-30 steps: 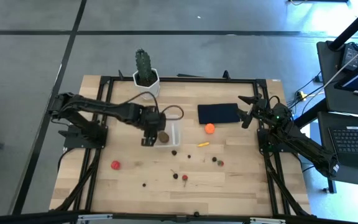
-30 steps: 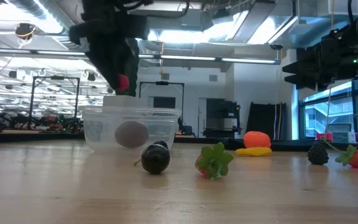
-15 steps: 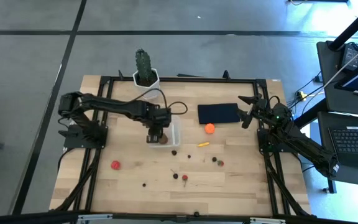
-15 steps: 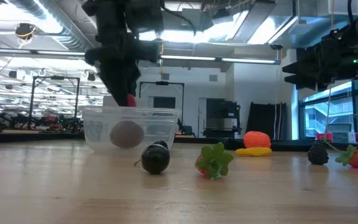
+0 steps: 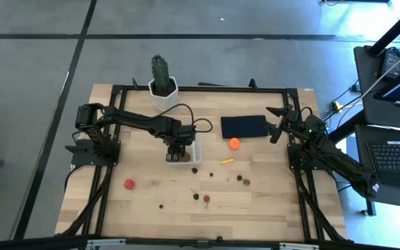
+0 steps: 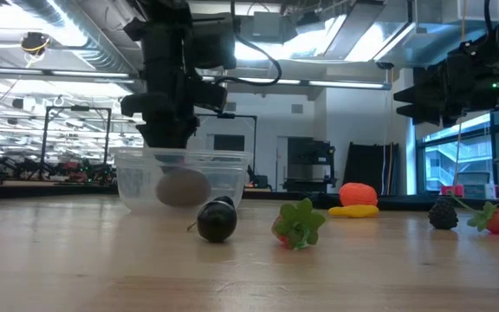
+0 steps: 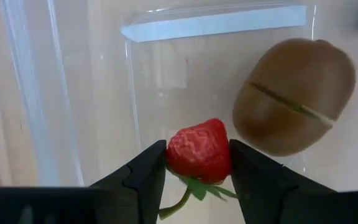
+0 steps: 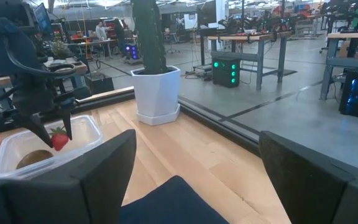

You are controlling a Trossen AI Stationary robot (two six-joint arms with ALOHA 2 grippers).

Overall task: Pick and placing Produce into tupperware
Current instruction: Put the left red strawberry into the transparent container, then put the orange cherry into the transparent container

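The clear square tupperware (image 5: 188, 152) stands mid-table; in the low view its wall (image 6: 137, 180) shows the brown lump (image 6: 183, 187) resting on its floor. My left gripper (image 5: 176, 150) is over the tupperware's left part, its tips at the rim (image 6: 168, 143), shut on a red strawberry (image 7: 199, 151). The brown lump (image 7: 294, 96) lies just beside that strawberry. My right gripper (image 5: 277, 126) waits open, off the table top, at the right end of the navy rectangle (image 5: 243, 126). Loose produce lies around: an orange ball (image 5: 234, 144), a yellow sliver (image 5: 226, 161), a red piece (image 5: 128, 184). My left gripper pinches the strawberry's red body (image 7: 188, 149) between its two fingers (image 7: 146, 171), one on each side. The fingers come from above, pointing down into the tupperware. The strawberry is lifted clear of the container floor, its green stalk (image 7: 191, 190) toward the gripper.
The white pot with the cactus (image 5: 162, 90) stands at the far edge. Dark berries (image 5: 195, 169) and small strawberries (image 5: 245, 182) lie scattered on the near half; in the low view a dark piece (image 6: 217, 219) and a leafy strawberry (image 6: 299, 224) sit in front of the tupperware.
My left gripper, shut on the strawberry throughout, has moved toward the table's right from the tupperware's left wall to over its inside, and down. The strawberry, earlier seen above the rim in the low view, now sits down at the container.
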